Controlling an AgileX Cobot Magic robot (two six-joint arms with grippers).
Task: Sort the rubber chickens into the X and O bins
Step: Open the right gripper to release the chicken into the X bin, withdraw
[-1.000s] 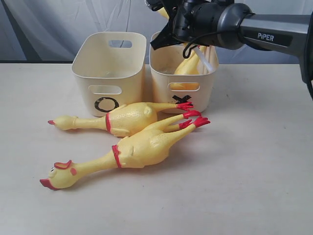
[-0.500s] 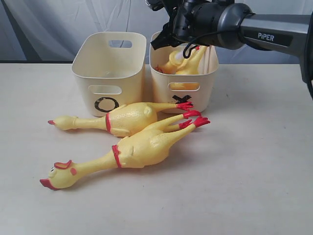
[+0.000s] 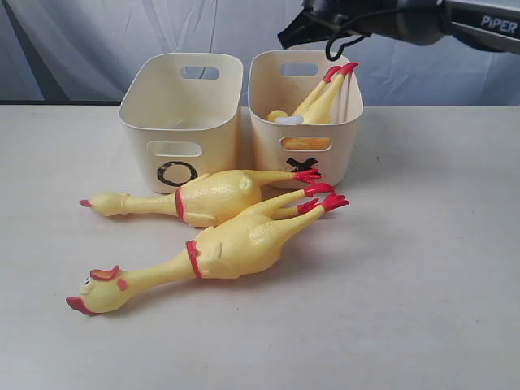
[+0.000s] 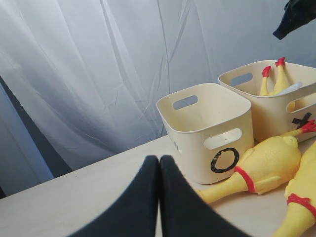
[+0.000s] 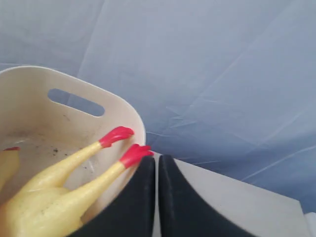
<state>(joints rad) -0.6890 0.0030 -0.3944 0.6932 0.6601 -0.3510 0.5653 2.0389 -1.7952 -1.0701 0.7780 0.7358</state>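
One rubber chicken [image 3: 318, 101] lies inside the X bin [image 3: 268, 142], its red feet poking over the far rim. My right gripper [image 3: 294, 34] hangs above that bin, shut and holding nothing; in the right wrist view its tips [image 5: 157, 160] are just past the chicken's feet [image 5: 133, 152]. Two more chickens lie on the table in front of the bins, one [image 3: 215, 197] against the O bin [image 3: 180, 138] and one [image 3: 236, 245] nearer the front. My left gripper [image 4: 159, 160] is shut and empty, high over the table, apart from the O bin [image 4: 197, 128].
A pale curtain [image 3: 122, 32] hangs behind the table. The two bins stand side by side at the back, touching. The two loose chickens' red feet [image 3: 321, 191] rest against the X bin's front, partly covering its mark.
The chicken held over the X bin has dropped into it and been let go. My right gripper has lifted up and to the right, now shut.
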